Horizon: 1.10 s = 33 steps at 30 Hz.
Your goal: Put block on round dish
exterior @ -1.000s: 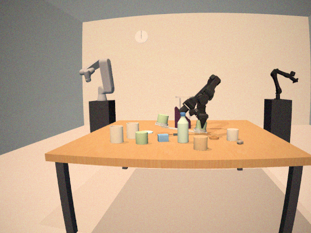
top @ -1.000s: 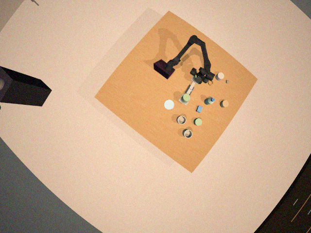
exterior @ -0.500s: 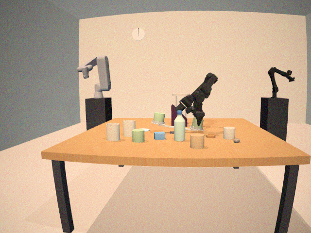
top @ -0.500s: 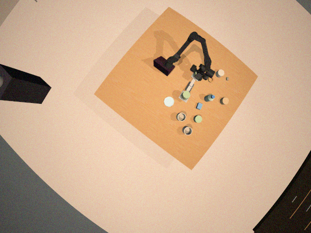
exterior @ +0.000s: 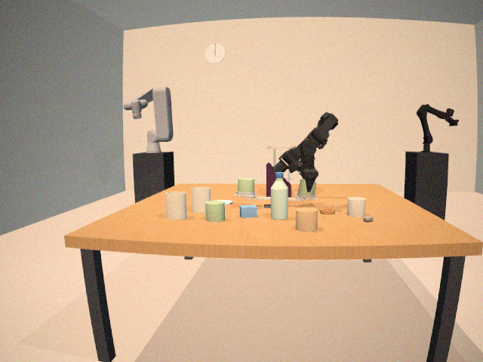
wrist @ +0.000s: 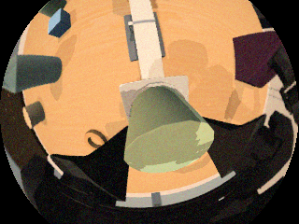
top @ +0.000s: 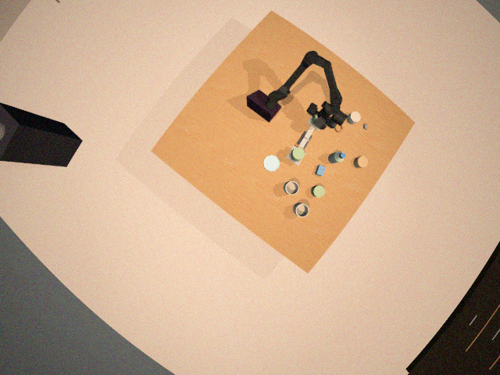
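My gripper [top: 316, 116] [exterior: 308, 188] [wrist: 161, 123] is shut on a green cup [wrist: 165, 140], with a finger on either side. The cup stands upright on the balance's end pan [wrist: 181, 84], with no gap seen below it. The balance beam [top: 305, 137] [wrist: 150, 56] looks nearly level, slightly lower at the gripped end. The other green cup [top: 298, 153] [exterior: 246, 185] stands on the far end, untouched. The round dish [top: 271, 162] [exterior: 225, 202] lies beside that end with nothing on it. The hidden block is not visible.
A bottle [top: 335, 157] [exterior: 279, 200] [wrist: 39, 72], blue block [top: 319, 170] [exterior: 247, 211] [wrist: 59, 23], third green cup [top: 318, 191] [exterior: 214, 211] and two pale cups [exterior: 201, 200] [exterior: 176, 205] stand around. An orange ring [wrist: 90, 140], white cylinder [top: 354, 117] [exterior: 355, 207] and tan cylinder [top: 360, 162] [exterior: 306, 219] lie beyond the gripper.
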### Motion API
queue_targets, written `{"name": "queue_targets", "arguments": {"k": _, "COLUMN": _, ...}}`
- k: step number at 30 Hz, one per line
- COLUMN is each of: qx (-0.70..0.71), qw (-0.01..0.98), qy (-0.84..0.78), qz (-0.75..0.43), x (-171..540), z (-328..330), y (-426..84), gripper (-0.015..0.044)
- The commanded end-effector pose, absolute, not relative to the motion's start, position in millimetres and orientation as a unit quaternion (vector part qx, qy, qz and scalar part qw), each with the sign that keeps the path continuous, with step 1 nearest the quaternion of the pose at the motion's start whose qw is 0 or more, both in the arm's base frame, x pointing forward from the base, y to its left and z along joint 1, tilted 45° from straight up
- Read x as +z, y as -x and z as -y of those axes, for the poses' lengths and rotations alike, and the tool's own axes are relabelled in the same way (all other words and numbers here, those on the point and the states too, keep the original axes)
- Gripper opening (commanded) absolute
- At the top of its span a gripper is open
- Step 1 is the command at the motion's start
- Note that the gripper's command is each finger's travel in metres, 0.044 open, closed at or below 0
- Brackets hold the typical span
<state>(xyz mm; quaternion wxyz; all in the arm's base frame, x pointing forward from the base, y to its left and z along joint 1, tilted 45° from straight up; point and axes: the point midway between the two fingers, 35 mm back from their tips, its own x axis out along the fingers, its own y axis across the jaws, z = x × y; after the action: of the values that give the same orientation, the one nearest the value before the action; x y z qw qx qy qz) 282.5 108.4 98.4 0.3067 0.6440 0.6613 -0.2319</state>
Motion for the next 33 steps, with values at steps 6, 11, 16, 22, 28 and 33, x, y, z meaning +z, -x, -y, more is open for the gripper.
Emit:
{"name": "queue_targets", "arguments": {"k": 6, "qx": -0.233, "qw": 0.313, "qy": -0.646, "qz": -0.657, "x": 107, "z": -97, "y": -287, "gripper": 0.0000}}
{"name": "queue_targets", "arguments": {"k": 11, "qx": -0.233, "qw": 0.313, "qy": -0.645, "qz": -0.657, "x": 111, "z": -92, "y": -288, "gripper": 0.0000}}
{"name": "queue_targets", "arguments": {"k": 16, "qx": -0.234, "qw": 0.313, "qy": -0.645, "qz": -0.657, "x": 116, "z": -87, "y": -288, "gripper": 0.0000}}
{"name": "queue_targets", "arguments": {"k": 22, "qx": -0.234, "qw": 0.313, "qy": -0.645, "qz": -0.657, "x": 121, "z": -82, "y": -288, "gripper": 0.0000}}
{"name": "queue_targets", "arguments": {"k": 28, "qx": -0.234, "qw": 0.314, "qy": -0.645, "qz": -0.657, "x": 126, "z": -76, "y": -288, "gripper": 0.0000}}
{"name": "queue_targets", "arguments": {"k": 33, "qx": -0.235, "qw": 0.313, "qy": -0.645, "qz": -0.657, "x": 130, "z": -72, "y": -288, "gripper": 0.0000}}
